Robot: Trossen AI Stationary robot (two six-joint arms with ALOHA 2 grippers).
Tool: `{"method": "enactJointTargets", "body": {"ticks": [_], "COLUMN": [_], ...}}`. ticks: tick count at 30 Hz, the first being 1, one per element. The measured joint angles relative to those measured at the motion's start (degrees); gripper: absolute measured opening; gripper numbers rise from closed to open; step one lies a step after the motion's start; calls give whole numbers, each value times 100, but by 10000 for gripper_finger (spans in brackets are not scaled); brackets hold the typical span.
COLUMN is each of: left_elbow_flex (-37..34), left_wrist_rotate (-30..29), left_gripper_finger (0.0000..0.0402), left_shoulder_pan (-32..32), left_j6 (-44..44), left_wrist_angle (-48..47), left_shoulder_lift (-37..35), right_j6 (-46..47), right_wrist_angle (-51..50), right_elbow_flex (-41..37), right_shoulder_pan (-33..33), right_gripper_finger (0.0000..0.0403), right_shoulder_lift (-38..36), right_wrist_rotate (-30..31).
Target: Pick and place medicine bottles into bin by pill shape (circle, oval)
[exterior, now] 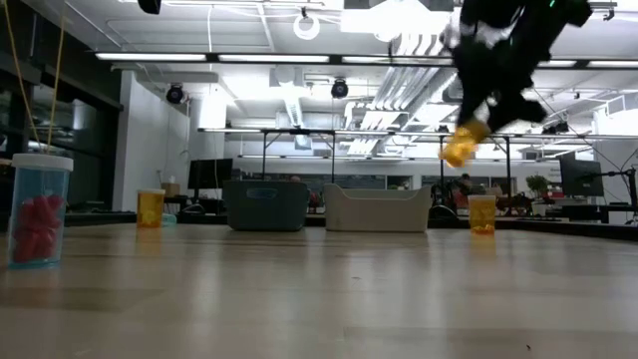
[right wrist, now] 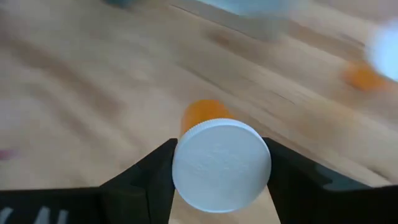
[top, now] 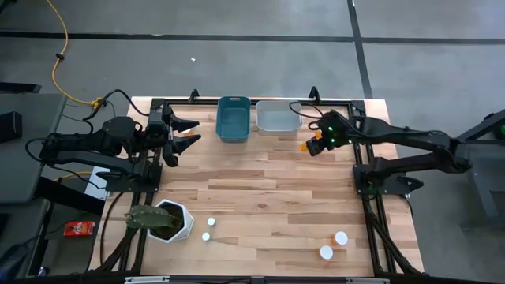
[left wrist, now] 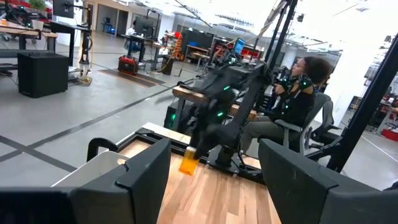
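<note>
- One medicine bottle (right wrist: 214, 155) held in the right gripper (top: 314, 145), its dark fingers (right wrist: 147, 180) clenched on either side of the white cap (right wrist: 222, 164); amber body (top: 309, 145) points away from the wrist, carried clear above the table (top: 268, 189)
- Two bins sit ahead of that gripper: white bin (top: 276, 117) just beyond it, blue bin (top: 233, 119) further off to its side
- Four more white caps stand well behind the right gripper, near the table's front edge: caps (top: 211, 222), (top: 206, 236), (top: 341, 237), (top: 326, 252)
- Left gripper (top: 183, 132) hangs released and empty, jaws spread, well apart from the carried bottle, waiting by the table's rear corner
- Handling, judged: light, rigid plastic; smooth round wall likely slippery, so a pinch across the ribbed cap looks the surer hold; the bottle may swing or tilt if gripped low on the body
- Pill shape inside the carried bottle cannot be made out
- Plant pot (top: 172, 221) sits far from both grippers; a seated person (left wrist: 292, 99) shows beyond the table
</note>
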Motion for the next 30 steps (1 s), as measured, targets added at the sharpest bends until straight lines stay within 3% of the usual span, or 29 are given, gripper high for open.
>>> {"method": "enactJointTargets", "body": {"ticks": [6, 13, 30], "left_elbow_flex": [0, -2, -2], "left_wrist_rotate": [-2, 184, 361], "left_gripper_finger": [232, 232, 232], "left_shoulder_pan": [-1, 1, 1], "left_j6": [-4, -5, -24], "left_wrist_angle": [-174, -214, -168], "left_shoulder_lift": [52, 287, 476], "right_j6": [-195, -933, -893], "right_wrist_angle": [1863, 3579, 3915], "right_elbow_flex": [0, 0, 25], "right_shoulder_pan": [1124, 1883, 1995], "right_gripper_finger": [194, 193, 193], "right_shoulder_lift": [-264, -64, -62], "right_wrist_rotate": [313, 520, 636]}}
